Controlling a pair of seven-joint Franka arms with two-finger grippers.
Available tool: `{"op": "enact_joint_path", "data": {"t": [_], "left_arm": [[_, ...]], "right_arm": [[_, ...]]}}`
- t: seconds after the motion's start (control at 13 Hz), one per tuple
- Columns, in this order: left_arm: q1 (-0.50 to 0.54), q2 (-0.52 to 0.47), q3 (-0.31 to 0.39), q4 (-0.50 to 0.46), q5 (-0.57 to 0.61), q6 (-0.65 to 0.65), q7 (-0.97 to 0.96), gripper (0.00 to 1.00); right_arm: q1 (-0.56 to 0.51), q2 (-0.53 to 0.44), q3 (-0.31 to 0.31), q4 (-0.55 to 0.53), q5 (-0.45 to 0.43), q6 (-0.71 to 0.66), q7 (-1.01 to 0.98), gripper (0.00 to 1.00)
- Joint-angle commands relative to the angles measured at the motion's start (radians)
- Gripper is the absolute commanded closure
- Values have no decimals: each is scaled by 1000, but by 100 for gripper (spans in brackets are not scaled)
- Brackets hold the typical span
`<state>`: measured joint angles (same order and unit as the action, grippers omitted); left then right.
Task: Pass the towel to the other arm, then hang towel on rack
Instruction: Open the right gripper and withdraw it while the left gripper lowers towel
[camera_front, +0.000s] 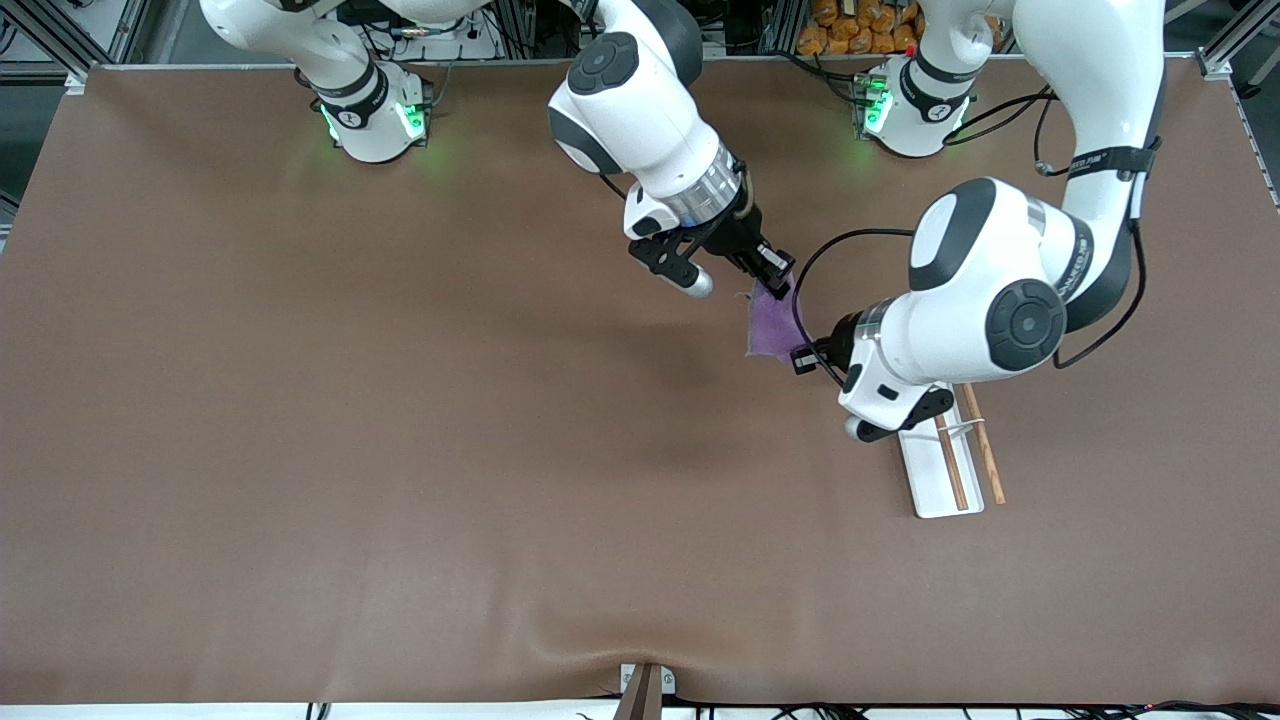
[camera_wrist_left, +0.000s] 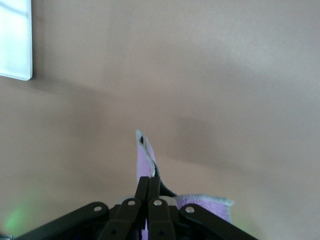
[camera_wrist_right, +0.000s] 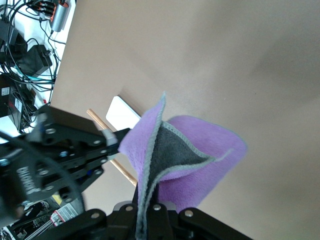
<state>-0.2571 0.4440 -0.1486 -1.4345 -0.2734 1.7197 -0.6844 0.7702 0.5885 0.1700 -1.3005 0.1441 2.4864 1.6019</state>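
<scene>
Brown cloth covers the whole table, and over its middle, toward the left arm's end, the two arms meet in the air. Between them hangs the small soft square towel, purple on one face and dark grey on the other, clear of the table and held at two ends.

From above, the right gripper has its black fingers pinched tight on the towel's upper edge. In the right wrist view the cloth rises straight out of the closed fingertips, folded so that the grey face shows as a wedge inside the purple.

At the towel's lower edge the left gripper comes in from the side, and its fingers are likewise clamped on the fabric. The left wrist view shows both finger pads pressed together with a narrow purple strip of towel standing up from between them and more cloth bunched beside one finger.

So the towel is stretched between the two grippers, each clenched on its own edge.

On the table under the left arm's wrist stands the flat white rack base with thin wooden rods, nearer the front camera than the towel and not touching it.
</scene>
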Motion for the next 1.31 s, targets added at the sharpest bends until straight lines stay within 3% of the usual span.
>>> {"op": "enact_joint_path", "data": {"t": [0.0,0.08,0.69,1.0,1.23], "left_arm": [[30,-38,4,2,0,-23,29,100],[47,-47,4,2,0,-23,60,100],[101,-39,4,2,0,-23,198,100],[142,-16,12,2,0,-17,402,100],[180,4,14,0,3,-12,422,100]], "right_arm": [[1,17,2,33,-12,-1,20,63],[3,17,2,32,-14,-3,23,1],[-55,-13,2,27,-23,-39,-17,0],[-169,-94,5,27,-15,-301,-323,0],[-268,-163,6,26,-17,-544,-535,0]]}}
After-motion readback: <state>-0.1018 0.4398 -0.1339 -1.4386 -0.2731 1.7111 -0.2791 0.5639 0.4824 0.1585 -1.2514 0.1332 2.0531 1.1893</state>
